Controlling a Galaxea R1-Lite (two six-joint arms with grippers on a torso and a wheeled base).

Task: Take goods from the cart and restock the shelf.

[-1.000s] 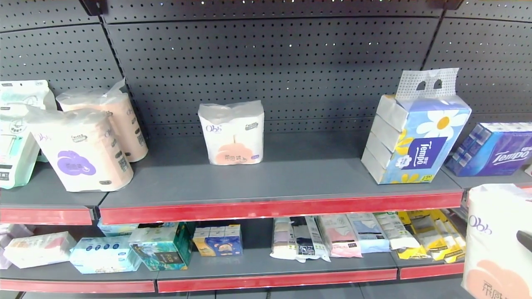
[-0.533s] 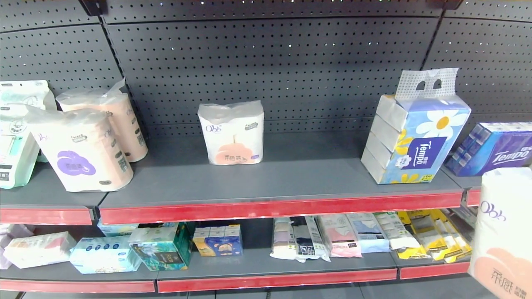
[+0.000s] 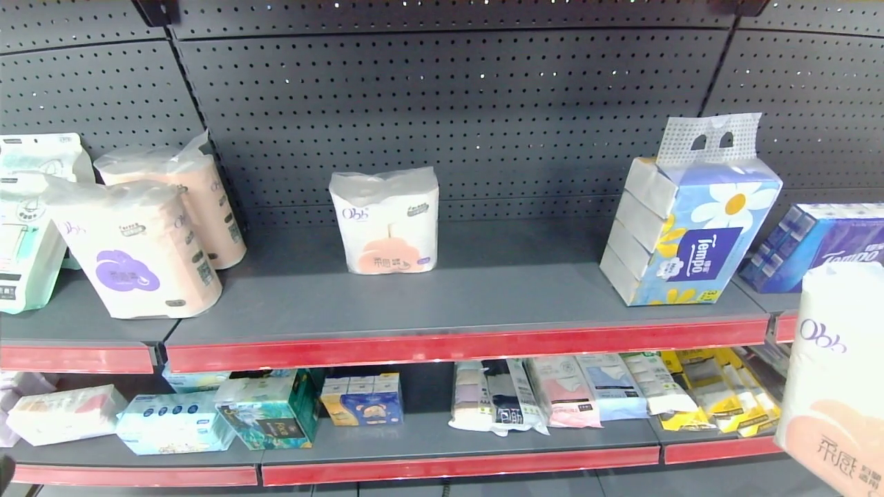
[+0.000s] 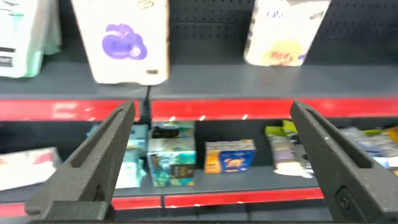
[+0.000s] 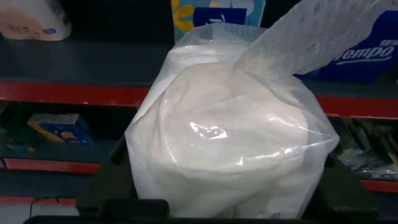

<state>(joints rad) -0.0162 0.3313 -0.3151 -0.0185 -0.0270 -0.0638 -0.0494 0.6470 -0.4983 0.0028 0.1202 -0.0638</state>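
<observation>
The right gripper (image 5: 227, 183) held a pack of paper rolls (image 3: 836, 386), its dark fingers pressed against the two sides of the clear wrapper. The held pack hung well to the right of, lower than and nearer the camera than a matching pack (image 3: 385, 221) that stood upright on the upper shelf (image 3: 469, 345). It was in front of the shelf's red edge strip and not resting on the shelf. Both packs carried the same purple script logo over a peach cloud-shaped label.

The left gripper (image 4: 212, 112) was empty, fingers spread wide. It was lower than the matching pack, level with the red edge strip.

To the right of the matching pack stood a tissue bundle (image 3: 690, 228) printed with a white daisy and a dark blue label, its perforated carry handle upright. Farther right lay a blue tissue pack (image 3: 822, 252), partly hidden by the held pack.

To the left of the matching pack stood a large roll pack (image 3: 131, 248) with a purple cloud label, a second roll pack (image 3: 200, 207) touching it behind, and pale green pouches (image 3: 27, 221) beyond.

Below the matching pack, on the lower tier, lay a teal box (image 3: 269, 411), a blue carton (image 3: 362, 407) and flat packets (image 3: 497, 404); their print was too small to make out.
</observation>
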